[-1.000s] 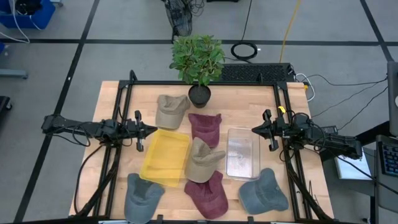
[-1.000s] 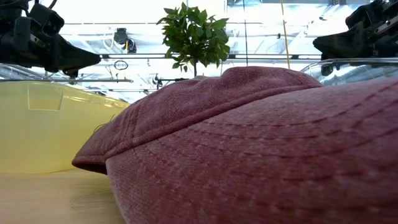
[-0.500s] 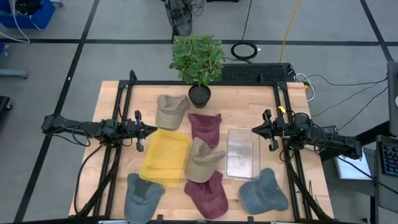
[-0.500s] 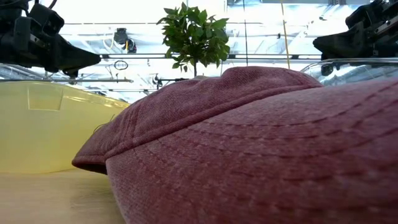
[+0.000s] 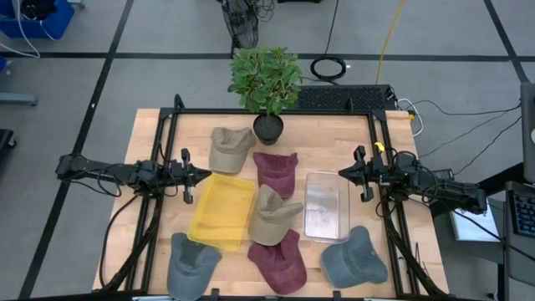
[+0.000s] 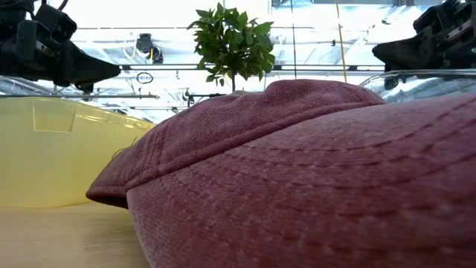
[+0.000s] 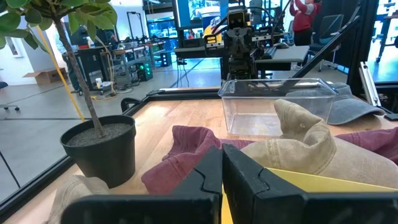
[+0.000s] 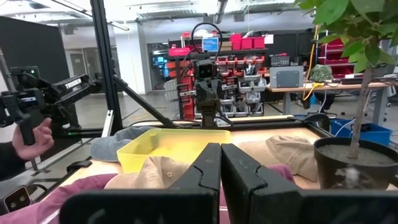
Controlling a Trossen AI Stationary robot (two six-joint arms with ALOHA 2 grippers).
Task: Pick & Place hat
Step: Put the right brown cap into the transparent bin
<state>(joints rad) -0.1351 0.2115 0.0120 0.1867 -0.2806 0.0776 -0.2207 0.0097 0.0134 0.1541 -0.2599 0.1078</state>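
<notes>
Several caps lie on the wooden table: a tan cap (image 5: 231, 148) and a maroon cap (image 5: 277, 171) toward the far side, and a tan cap (image 5: 272, 214) in the middle, resting partly on the near maroon cap. Along the near edge lie a grey cap (image 5: 191, 264), a maroon cap (image 5: 279, 259) and a blue-grey cap (image 5: 354, 257). The near maroon cap (image 6: 297, 171) fills the low view. My left gripper (image 5: 194, 176) (image 7: 222, 165) hovers shut at the table's left, above the yellow bin's edge. My right gripper (image 5: 343, 174) (image 8: 221, 163) hovers shut at the right, beside the clear bin (image 5: 326, 205).
A potted plant (image 5: 266, 84) stands at the far edge in a black pot (image 5: 268, 127). A black frame (image 5: 276, 112) runs along the table's far edge and sides. In the right wrist view, a person's hand (image 8: 31, 134) shows beyond the table's left side.
</notes>
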